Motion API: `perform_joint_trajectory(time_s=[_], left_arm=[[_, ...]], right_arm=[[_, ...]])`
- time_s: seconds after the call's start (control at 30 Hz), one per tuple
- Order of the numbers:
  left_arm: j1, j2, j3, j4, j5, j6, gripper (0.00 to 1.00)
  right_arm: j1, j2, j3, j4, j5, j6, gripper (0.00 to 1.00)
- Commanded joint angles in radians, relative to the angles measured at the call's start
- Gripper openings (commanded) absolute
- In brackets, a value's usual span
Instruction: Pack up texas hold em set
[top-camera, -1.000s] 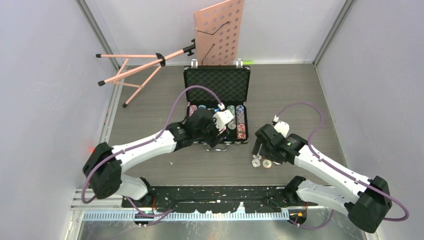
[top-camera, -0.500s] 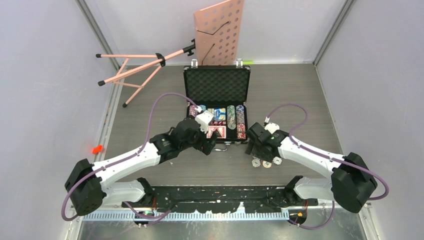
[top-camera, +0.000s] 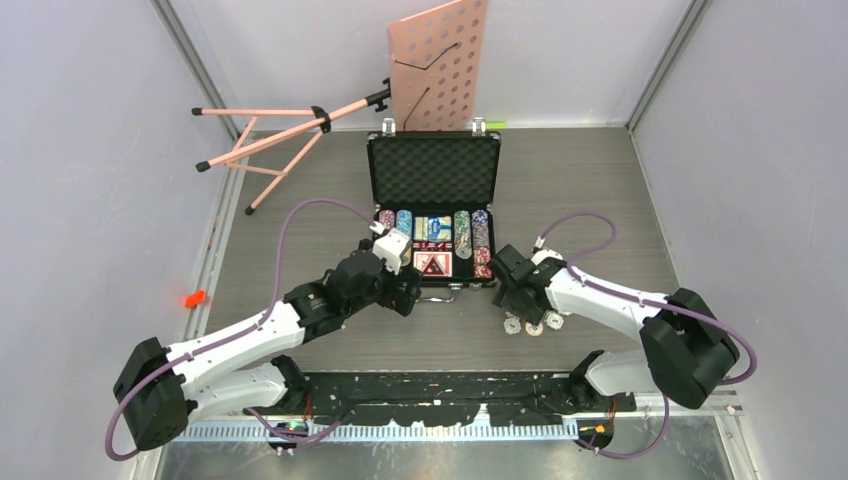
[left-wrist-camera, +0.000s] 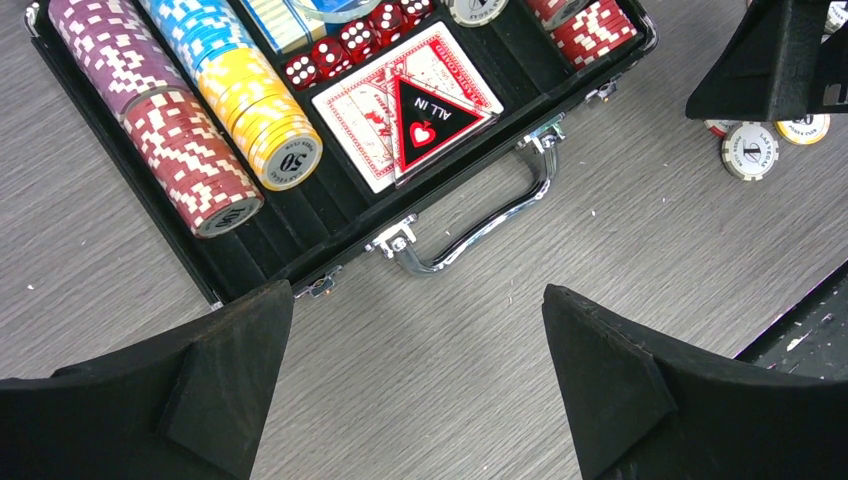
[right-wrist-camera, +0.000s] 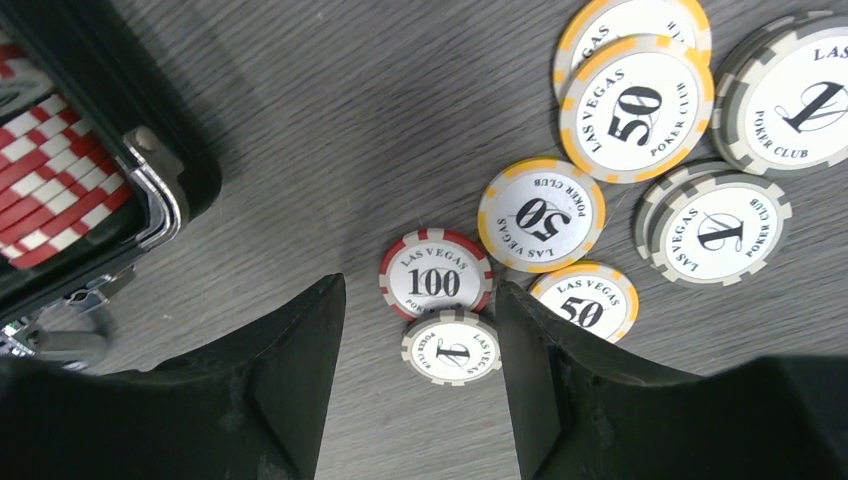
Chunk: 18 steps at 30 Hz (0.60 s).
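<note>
The black briefcase (top-camera: 433, 172) lies open at mid-table, foam lid raised. Its tray (left-wrist-camera: 300, 215) holds rows of chips (left-wrist-camera: 190, 160), red dice (left-wrist-camera: 340, 50) and a card deck (left-wrist-camera: 365, 110) with an "ALL IN" marker (left-wrist-camera: 425, 120). My left gripper (left-wrist-camera: 416, 292) stands wide open over bare table, just on the near side of the silver handle (left-wrist-camera: 480, 225). Several loose chips (top-camera: 532, 324) lie to the right of the case. My right gripper (right-wrist-camera: 418, 290) is open low over them. A grey "1" chip (right-wrist-camera: 452, 348) lies between its fingers, and a red "100" chip (right-wrist-camera: 435, 280) is at the tips.
A pink music stand (top-camera: 438, 60) leans at the back wall, with its tripod legs (top-camera: 270, 130) lying at the back left. A small red object (top-camera: 194, 297) sits on the left rail. The case's right front corner (right-wrist-camera: 150, 170) is close to the left of my right gripper.
My left gripper has drawn back out of the case towards the near edge and opened wide. My right gripper has swung left, nearer the case's corner, and its jaws have narrowed.
</note>
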Motion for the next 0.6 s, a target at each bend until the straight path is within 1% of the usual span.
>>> perform_joint_trajectory(time_s=[0.0,0.17,0.27,0.33,0.47,0.5,0.57], left_arm=[[0.006,-0.009,-0.012,0.061,-0.007,-0.014,1.0],[0.006,-0.007,-0.017,0.073,0.0,-0.016,1.0],[0.006,-0.003,-0.016,0.076,0.004,-0.016,1.0],[0.005,0.0,-0.013,0.074,0.006,-0.016,1.0],[0.006,-0.001,-0.01,0.067,0.01,-0.017,1.0],[0.006,-0.002,-0.011,0.065,0.01,-0.017,1.0],[0.006,-0.003,-0.014,0.065,0.009,-0.017,1.0]], right_arm=[[-0.015,0.026,0.019,0.007,0.05,0.036,0.63],[-0.017,0.059,0.023,0.02,0.041,0.03,0.62],[-0.017,0.083,0.035,0.016,0.032,0.02,0.6],[-0.018,0.094,0.042,0.012,0.031,0.011,0.57],[-0.021,0.098,0.044,0.018,0.001,-0.004,0.46],[-0.022,0.099,0.044,0.018,-0.007,-0.007,0.4],[-0.022,0.107,0.051,0.02,-0.028,-0.028,0.34]])
